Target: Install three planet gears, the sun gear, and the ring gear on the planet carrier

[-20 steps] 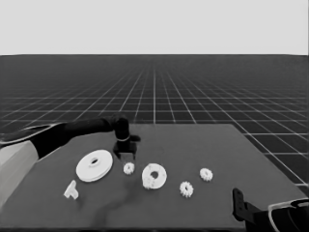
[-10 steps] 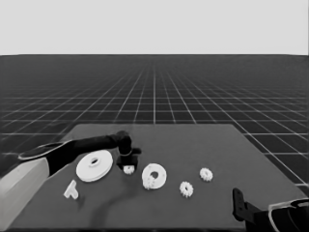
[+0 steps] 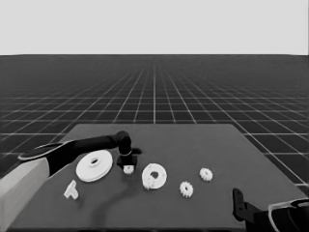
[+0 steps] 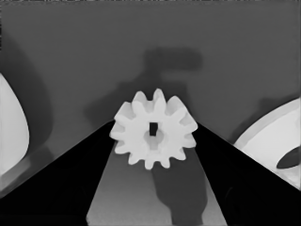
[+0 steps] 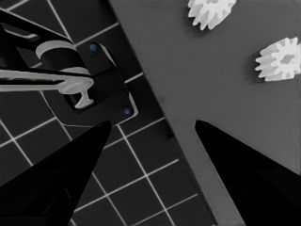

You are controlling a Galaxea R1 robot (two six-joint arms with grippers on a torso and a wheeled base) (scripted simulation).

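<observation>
3 small gears on dark table [image 3: 203, 145].

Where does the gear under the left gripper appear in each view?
Head view: gear beneath the left gripper, between the larger round part and the smaller round part.
Left wrist view: gear central, between the fingers.
Right wrist view: not in it.
Shared landmark: the two round parts flanking it.
</observation>
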